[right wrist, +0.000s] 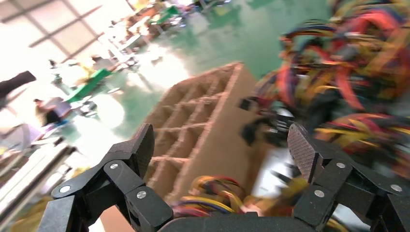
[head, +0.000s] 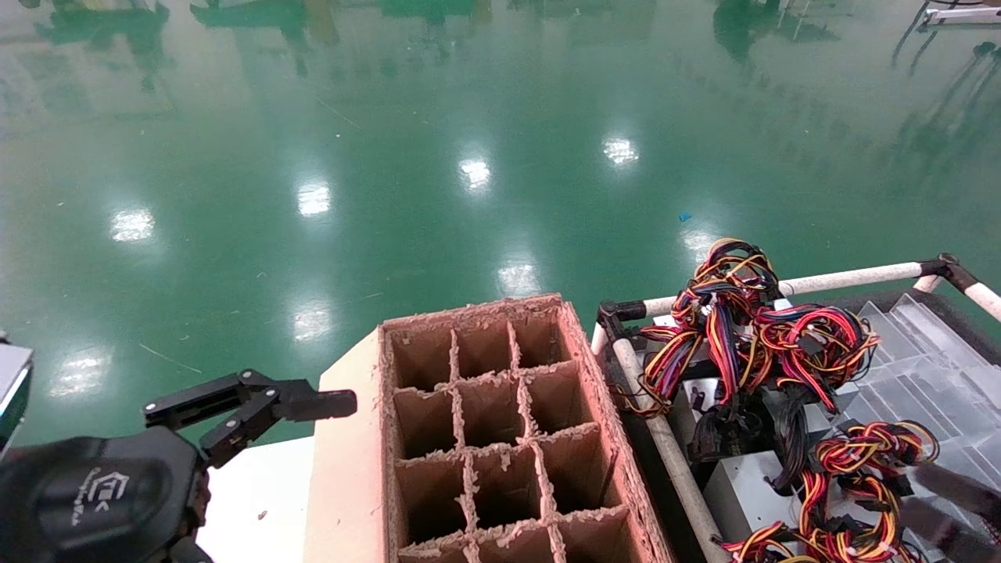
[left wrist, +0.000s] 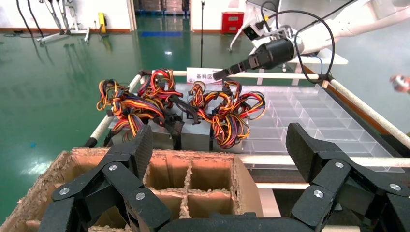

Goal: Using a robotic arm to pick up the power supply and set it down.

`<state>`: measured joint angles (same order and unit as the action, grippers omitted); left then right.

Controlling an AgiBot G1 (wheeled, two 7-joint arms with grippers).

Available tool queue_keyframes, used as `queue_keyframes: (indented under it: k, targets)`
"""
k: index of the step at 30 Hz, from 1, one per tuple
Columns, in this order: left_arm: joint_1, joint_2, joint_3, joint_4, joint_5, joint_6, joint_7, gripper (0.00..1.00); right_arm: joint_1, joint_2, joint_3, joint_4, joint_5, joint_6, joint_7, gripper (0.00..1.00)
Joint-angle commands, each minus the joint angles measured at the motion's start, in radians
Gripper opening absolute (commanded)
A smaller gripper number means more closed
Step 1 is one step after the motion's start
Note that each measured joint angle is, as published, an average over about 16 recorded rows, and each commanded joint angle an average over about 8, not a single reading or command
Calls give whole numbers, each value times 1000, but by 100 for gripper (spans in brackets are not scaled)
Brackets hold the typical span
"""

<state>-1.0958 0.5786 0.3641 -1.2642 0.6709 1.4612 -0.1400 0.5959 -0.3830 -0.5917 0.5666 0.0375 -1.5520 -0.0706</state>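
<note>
Several power supplies, small grey metal boxes (head: pixel 741 491), lie in the cart on the right under tangled red, yellow, orange and black wires (head: pixel 751 320). The left wrist view shows them in a row (left wrist: pixel 193 136) beyond the cardboard box. My right gripper (right wrist: pixel 220 145) is open and hangs just above a wire bundle (right wrist: pixel 212 193) with nothing between its fingers. In the head view it is a dark smear (head: pixel 950 500) at the lower right over the cart. My left gripper (head: pixel 258 403) is open beside the cardboard box, and its fingers (left wrist: pixel 140 147) hold nothing.
A brown cardboard box with divider cells (head: pixel 500 438) stands in the middle on a white table (head: pixel 258 500). The cart has a white tube rail (head: pixel 844 277) and clear plastic trays (head: pixel 923 352) at its right. Green floor lies beyond.
</note>
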Motion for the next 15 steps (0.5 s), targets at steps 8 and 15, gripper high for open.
queue_keyframes:
  k: [8, 15]
  targets:
    - [0, 0, 0, 0, 0, 0, 0, 100, 99, -47, 65, 149, -160, 12, 54, 100]
    - [0, 0, 0, 0, 0, 0, 0, 100, 177, -84, 115, 265, -283, 21, 95, 100]
